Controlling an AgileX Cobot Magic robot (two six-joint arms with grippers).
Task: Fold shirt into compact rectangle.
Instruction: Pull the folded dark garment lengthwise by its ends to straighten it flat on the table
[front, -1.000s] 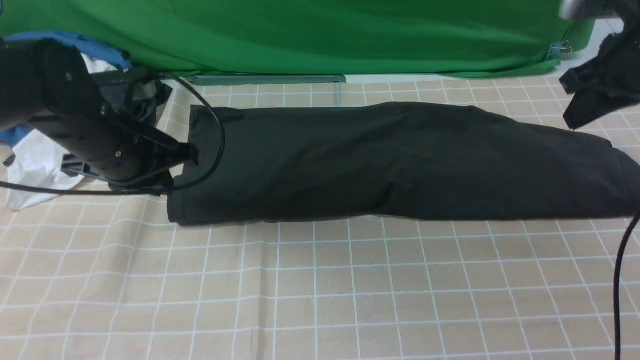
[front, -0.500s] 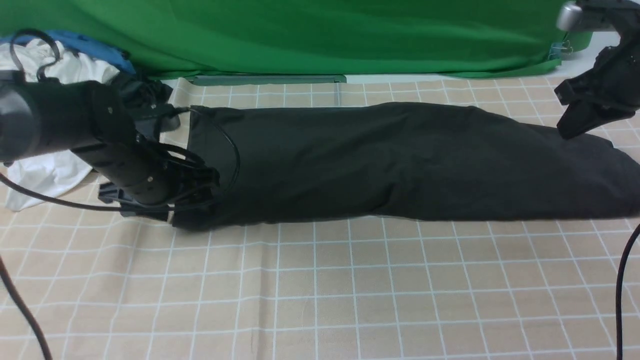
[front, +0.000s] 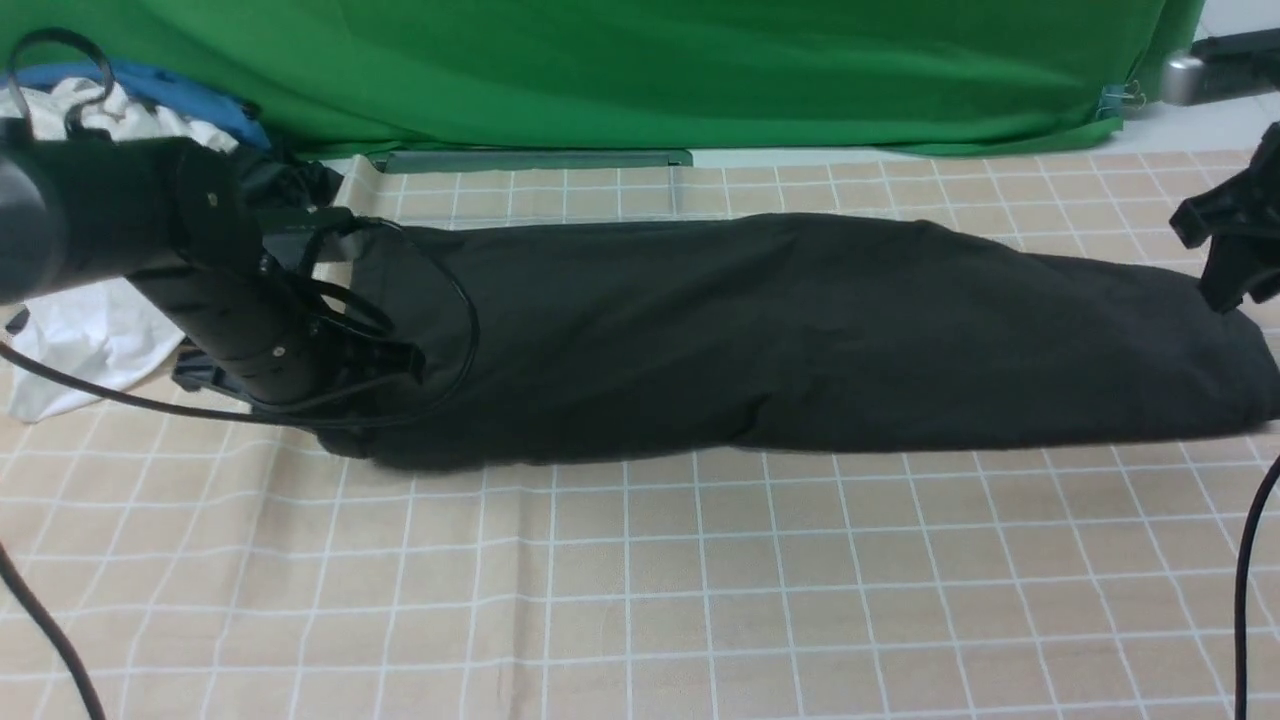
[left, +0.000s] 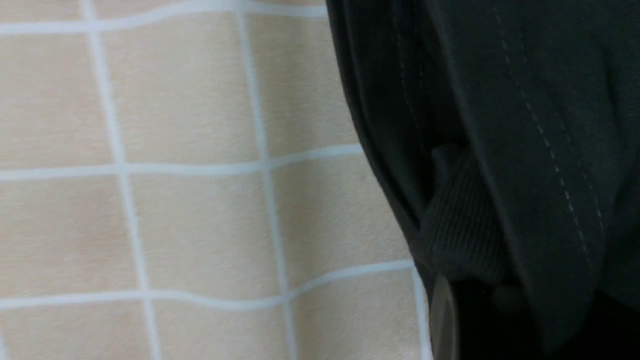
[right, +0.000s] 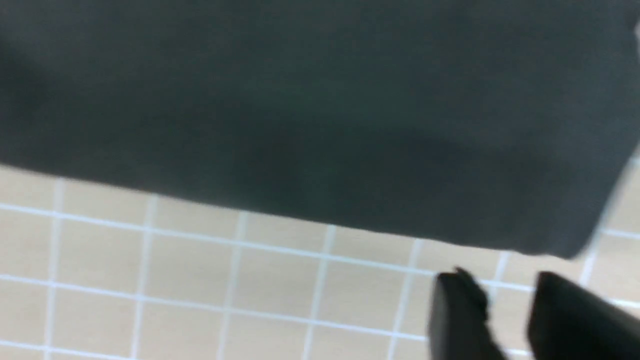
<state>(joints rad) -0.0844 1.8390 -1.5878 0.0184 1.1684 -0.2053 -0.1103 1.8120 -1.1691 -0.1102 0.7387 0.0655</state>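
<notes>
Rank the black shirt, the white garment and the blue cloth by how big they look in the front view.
1. Black shirt, by far the largest.
2. White garment, partly hidden.
3. Blue cloth, only a strip showing.

black shirt (front: 800, 330), folded into long strip, lying flat

Shirt (front: 800, 330) seen as matt black cloth, ribbed band (left: 460, 225) knitted, checked table cover (front: 640, 580) soft matt fabric, green backdrop (front: 600, 70) shown as smooth cloth
</notes>
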